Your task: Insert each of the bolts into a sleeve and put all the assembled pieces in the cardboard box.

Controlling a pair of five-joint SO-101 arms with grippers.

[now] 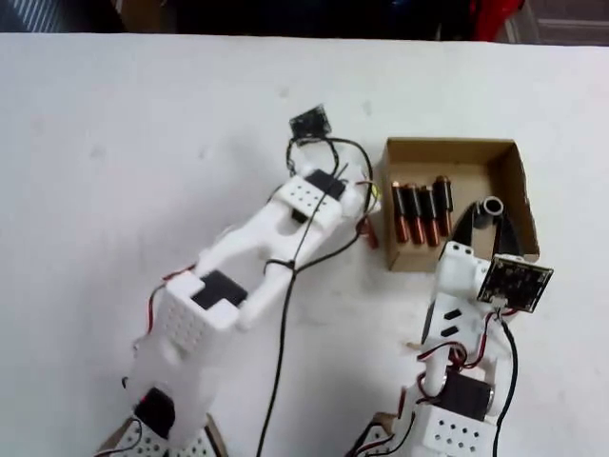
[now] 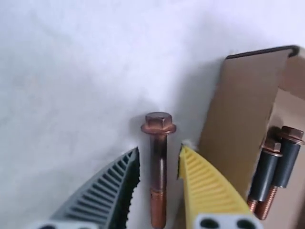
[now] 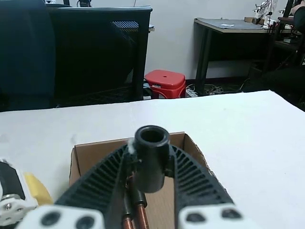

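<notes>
The left gripper is spread wide astride a bare copper bolt that lies on the table, and it is not pinching it. Just beside the gripper rises the cardboard box wall (assembled pieces lie inside). The right gripper is clamped on a dark sleeve, held upright above the box.

White table: cardboard box, 1 bolt

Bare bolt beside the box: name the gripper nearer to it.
Left. The left gripper straddles the bare bolt, one open finger on each side. The right gripper is farther off, over the cardboard box, shut on a sleeve.
</notes>
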